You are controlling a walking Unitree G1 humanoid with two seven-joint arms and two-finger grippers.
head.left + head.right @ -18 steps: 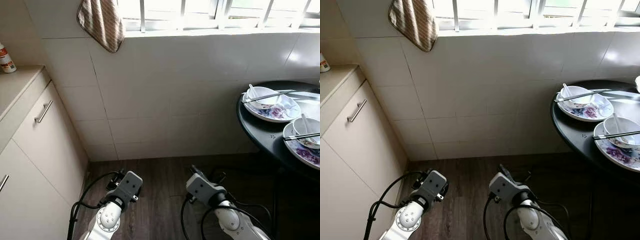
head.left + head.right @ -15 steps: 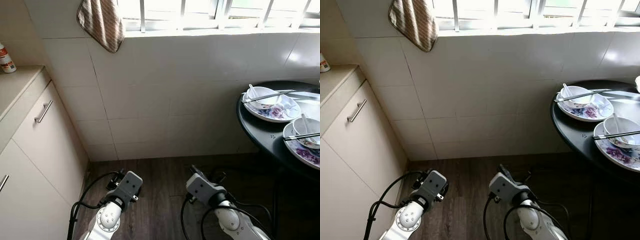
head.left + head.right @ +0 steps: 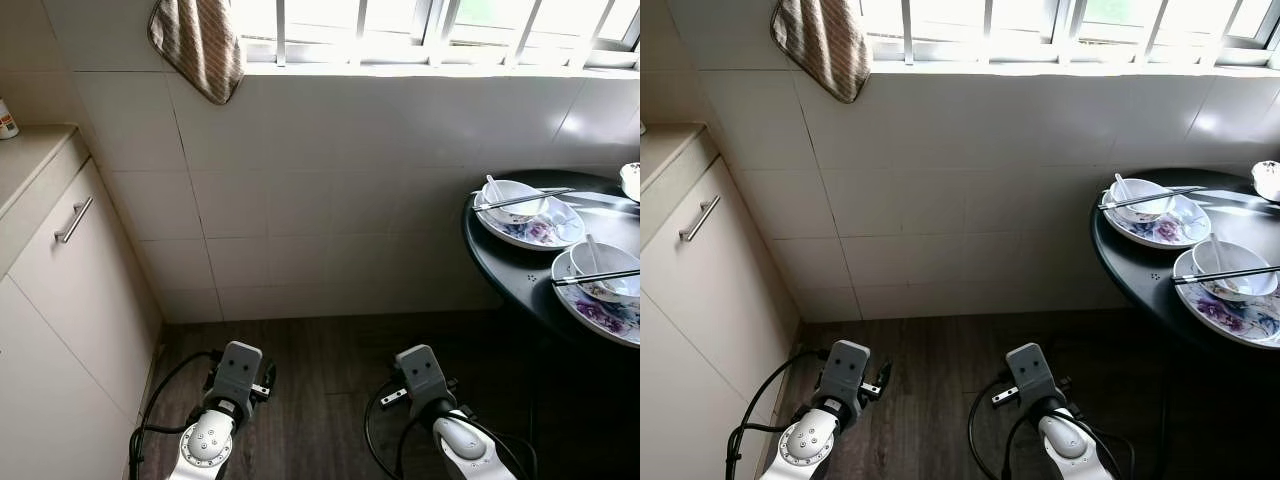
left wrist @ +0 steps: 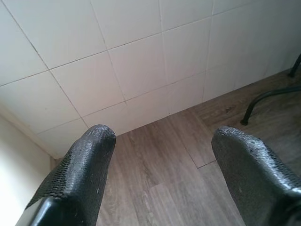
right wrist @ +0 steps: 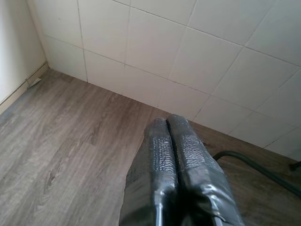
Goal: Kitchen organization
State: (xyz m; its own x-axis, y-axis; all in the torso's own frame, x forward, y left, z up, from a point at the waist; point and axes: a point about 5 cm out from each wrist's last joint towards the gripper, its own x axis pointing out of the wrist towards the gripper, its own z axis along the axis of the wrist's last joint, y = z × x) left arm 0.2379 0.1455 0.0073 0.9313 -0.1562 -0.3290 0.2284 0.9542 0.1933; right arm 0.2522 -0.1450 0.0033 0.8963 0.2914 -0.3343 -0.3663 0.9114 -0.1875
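You are keeping both arms low over the wood floor point(image 3: 320, 360): the left pincer point(image 4: 160, 165) is hanging spread wide, the right pincer point(image 5: 171, 155) is pressed together, empty. The dirty bowls point(image 3: 512, 196) with chopsticks point(image 3: 520, 198) are waiting on the black table point(image 3: 500, 265), well ahead and right of the right pincer, probably your next stop.

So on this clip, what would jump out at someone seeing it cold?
The round black table on the robot's right, set with two floral plates, each bearing a white bowl with a spoon in it and chopsticks laid across. Next, the striped towel hanging at the barred window, upper left. Both arms hang low over the wood floor: left gripper open, right gripper shut.
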